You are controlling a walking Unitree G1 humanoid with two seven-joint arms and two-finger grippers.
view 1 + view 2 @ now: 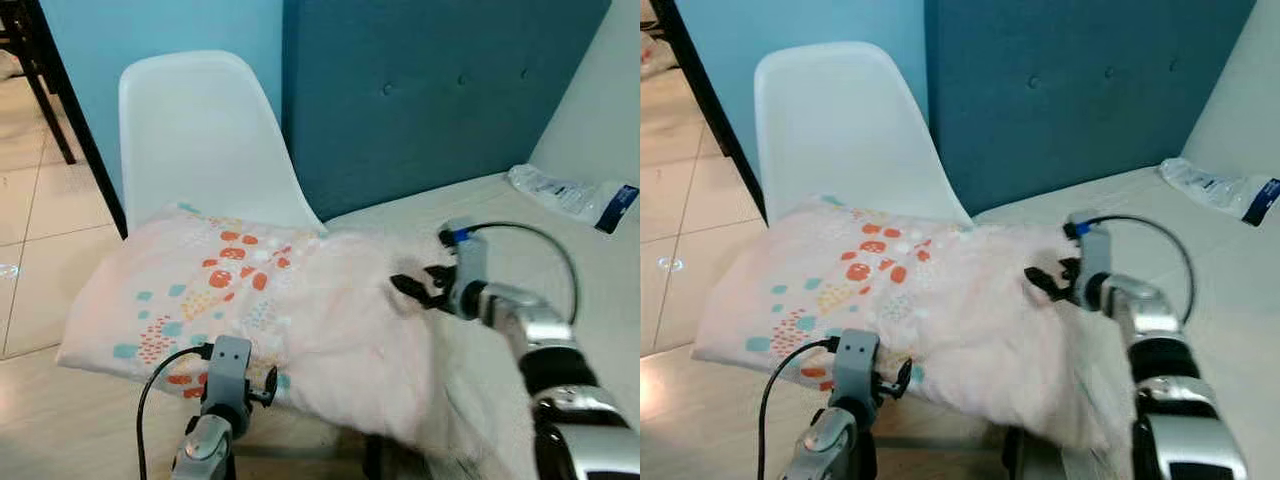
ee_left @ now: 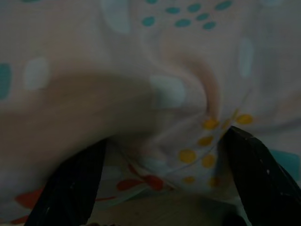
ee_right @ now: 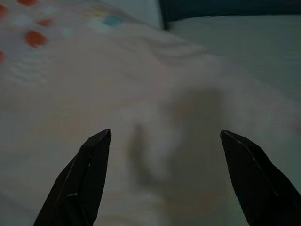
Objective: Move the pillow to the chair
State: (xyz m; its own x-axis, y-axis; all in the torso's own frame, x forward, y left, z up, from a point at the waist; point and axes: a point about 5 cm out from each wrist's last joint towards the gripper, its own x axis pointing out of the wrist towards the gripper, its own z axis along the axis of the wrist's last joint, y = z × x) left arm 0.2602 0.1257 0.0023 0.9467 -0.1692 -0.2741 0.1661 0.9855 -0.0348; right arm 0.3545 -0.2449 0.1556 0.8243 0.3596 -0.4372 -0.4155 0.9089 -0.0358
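Both grippers are at the pillow (image 1: 260,300); my right gripper (image 1: 418,290) is moving just over its plain pink end with its fingers (image 3: 89,174) spread apart, released, nothing between them but the fabric below; my left gripper (image 2: 164,188) is at the near edge of the patterned end, its fingers (image 2: 70,188) set wide with the hem bunched between them, though I cannot tell whether they actually pinch it; the pillow lies across the seat of the white chair (image 1: 200,130), its patterned part on the seat and its plain part reaching over onto the pale bed (image 1: 600,270) beside the chair; a clear plastic packet (image 1: 570,195) lies on the bed, well apart, against the teal headboard (image 1: 440,90).
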